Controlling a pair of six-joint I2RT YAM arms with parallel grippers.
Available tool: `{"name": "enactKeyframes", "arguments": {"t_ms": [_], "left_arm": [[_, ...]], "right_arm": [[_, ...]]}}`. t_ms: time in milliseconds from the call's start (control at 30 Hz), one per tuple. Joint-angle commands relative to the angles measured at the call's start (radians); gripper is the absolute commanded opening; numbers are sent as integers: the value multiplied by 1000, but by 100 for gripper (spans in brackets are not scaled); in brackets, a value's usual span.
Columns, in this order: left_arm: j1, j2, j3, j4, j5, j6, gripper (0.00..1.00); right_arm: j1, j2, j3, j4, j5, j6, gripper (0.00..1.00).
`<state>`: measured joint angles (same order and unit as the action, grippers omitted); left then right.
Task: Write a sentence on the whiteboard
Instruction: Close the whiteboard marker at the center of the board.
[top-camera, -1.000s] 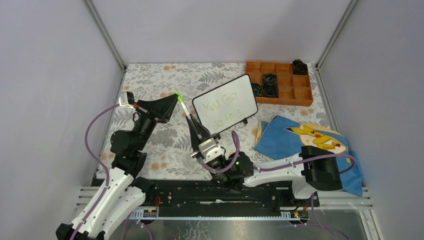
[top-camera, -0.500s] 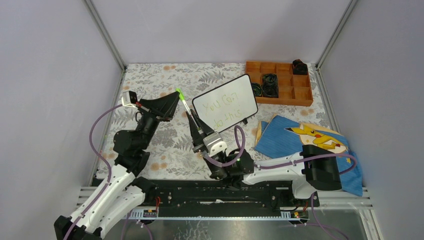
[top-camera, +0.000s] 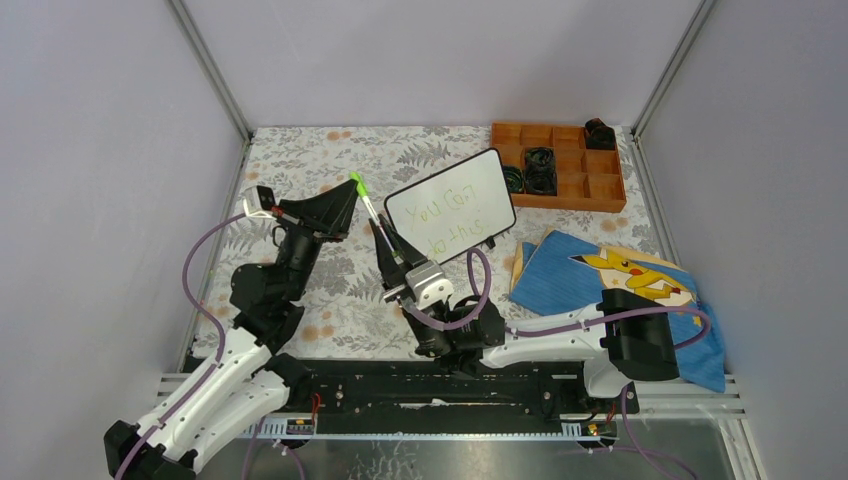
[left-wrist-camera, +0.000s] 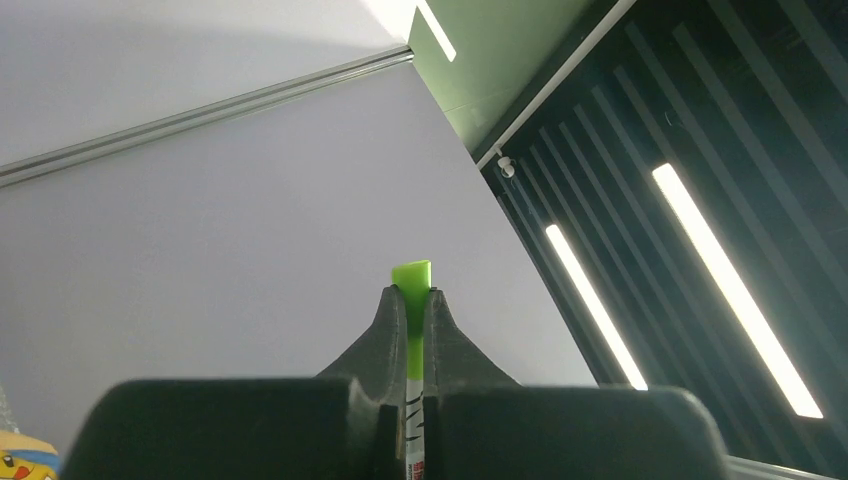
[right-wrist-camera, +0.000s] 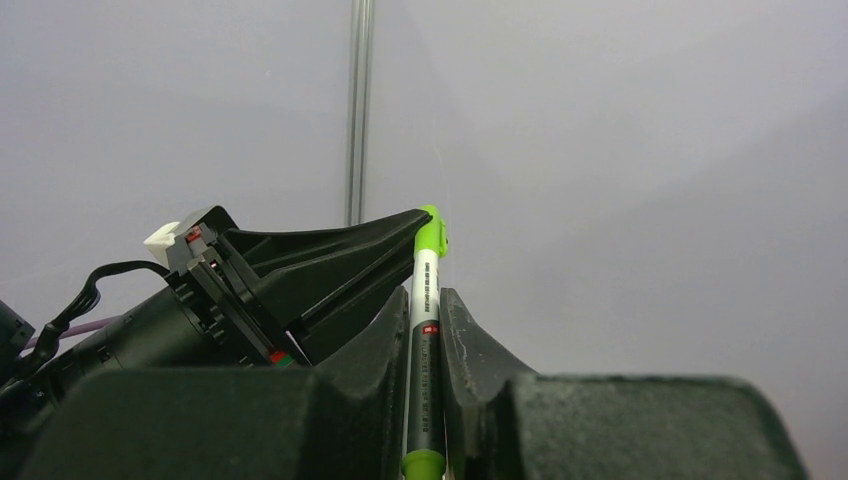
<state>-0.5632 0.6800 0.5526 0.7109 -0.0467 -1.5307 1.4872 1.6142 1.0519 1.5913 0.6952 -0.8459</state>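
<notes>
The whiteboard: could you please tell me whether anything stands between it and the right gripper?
Nothing visible does. The right gripper, shut on the green marker, sits beside the left edge of the whiteboard in the top view, with no object between them. The left gripper clamps the marker's top end, farther from the board.

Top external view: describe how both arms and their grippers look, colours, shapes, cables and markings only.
The left arm and right arm have white shell links joined by black joints. A purple cable loops along each. The left gripper and right gripper are matte black and taper to wedge points. A small white block with red marks sits on the left wrist.
</notes>
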Motion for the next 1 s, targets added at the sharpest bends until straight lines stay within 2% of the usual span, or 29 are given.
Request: {"name": "enactKeyframes", "arguments": {"t_ms": [0, 200, 267, 300, 833, 867, 967], "left_arm": [[-70, -7, -29, -7, 234, 58, 0], [-71, -56, -36, -61, 193, 95, 0], [-70, -69, -31, -92, 171, 110, 10], [-70, -71, -28, -99, 167, 113, 12], [-70, -53, -12, -103, 179, 122, 20], [-70, -52, -10, -103, 180, 124, 20], [-70, -39, 0, -92, 202, 133, 7]], "right_arm": [[-53, 9, 79, 113, -45, 35, 0], [-53, -11, 50, 114, -71, 25, 0], [-53, -16, 43, 113, -68, 22, 0], [-54, -18, 40, 114, -66, 22, 0], [-53, -27, 26, 113, -66, 9, 0], [-54, -26, 29, 113, -66, 8, 0], [-54, -22, 34, 113, -70, 7, 0]]}}
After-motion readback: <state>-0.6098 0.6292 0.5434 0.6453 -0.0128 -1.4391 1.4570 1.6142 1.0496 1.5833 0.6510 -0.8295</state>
